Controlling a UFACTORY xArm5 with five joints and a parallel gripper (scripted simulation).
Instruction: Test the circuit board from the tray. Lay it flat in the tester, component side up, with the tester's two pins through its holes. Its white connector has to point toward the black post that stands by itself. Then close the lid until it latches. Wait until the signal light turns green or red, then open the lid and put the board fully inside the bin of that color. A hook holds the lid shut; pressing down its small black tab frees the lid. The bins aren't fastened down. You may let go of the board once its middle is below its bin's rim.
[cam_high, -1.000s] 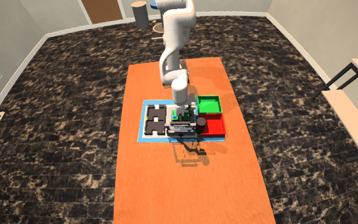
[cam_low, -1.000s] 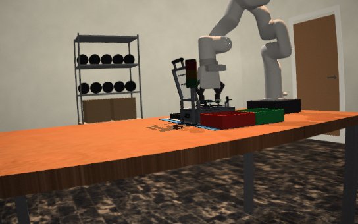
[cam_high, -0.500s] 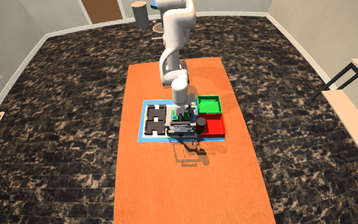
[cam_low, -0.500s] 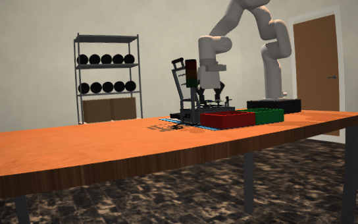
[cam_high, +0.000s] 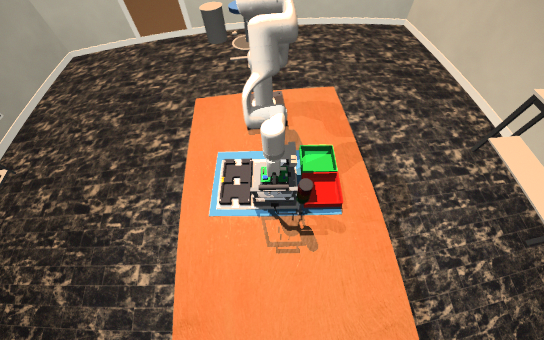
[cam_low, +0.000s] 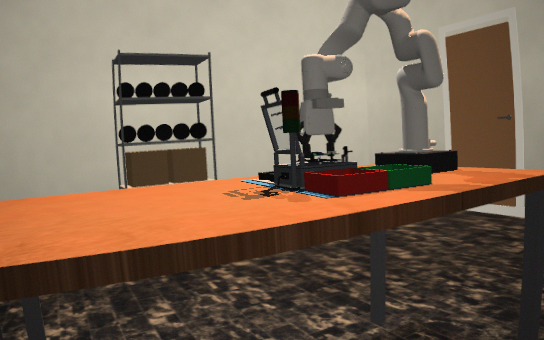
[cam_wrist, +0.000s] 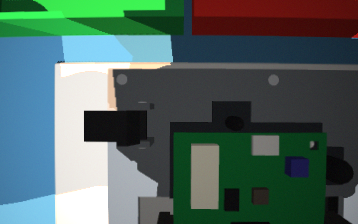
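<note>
We have the circuit board (cam_high: 265, 175) (cam_low: 318, 153) (cam_wrist: 235, 170) clamped in our gripper (cam_high: 274, 176) (cam_low: 318, 152) (cam_wrist: 250, 217), low over the tester (cam_high: 256, 184) (cam_low: 320, 169) (cam_wrist: 200, 90); confirmed seating, lid closing, testing and sorting remain

Table: orange wood top (cam_high: 225, 280) (cam_low: 150, 215), dark brown edge; long in the top view, running from twelve to six o'clock
Mat: blue (cam_high: 214, 200) (cam_low: 320, 194) (cam_wrist: 25, 125), flat on the wood; seen from above, it lies toward the twelve o'clock end
Arm base: black (cam_low: 416, 161), on the wood, at twelve o'clock from the mat in the top view
</note>
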